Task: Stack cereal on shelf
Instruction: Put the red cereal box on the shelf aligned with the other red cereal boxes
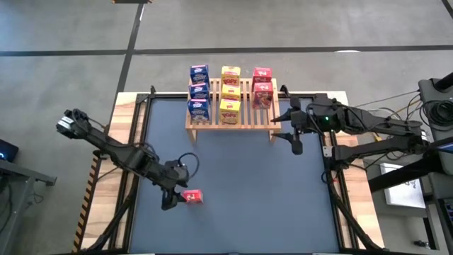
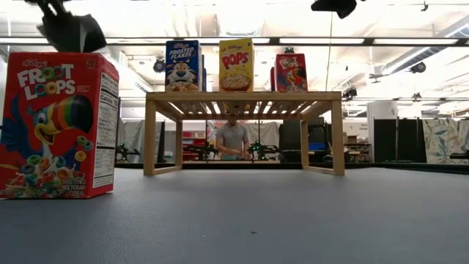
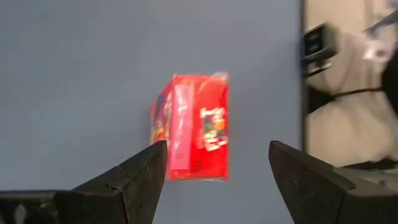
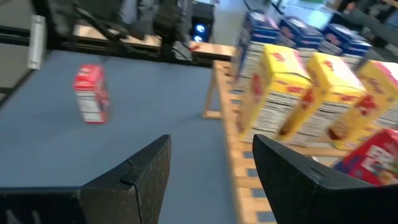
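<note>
One red cereal box (image 1: pixel 192 196) stands upright on its bottom on the blue mat near the table's near-left part; it looms large in the low view (image 2: pixel 58 125). My left gripper (image 1: pixel 170 201) hovers open just above it, and its fingers (image 3: pixel 140 177) frame the box (image 3: pixel 193 127) without touching. The wooden slatted shelf (image 1: pixel 244 117) at the far side carries three blue boxes (image 1: pixel 198 92), three yellow boxes (image 1: pixel 229 92) and two red boxes (image 1: pixel 262 88). My right gripper (image 1: pixel 294 144) waits open by the shelf's right end.
The shelf's legs (image 2: pixel 150 136) stand on the mat, with open mat (image 1: pixel 255 184) between shelf and near edge. Wooden table borders (image 1: pixel 357 212) flank the mat. Cables and stands sit off the right side (image 1: pixel 425 106). A person (image 2: pixel 233 139) stands in the room behind the table.
</note>
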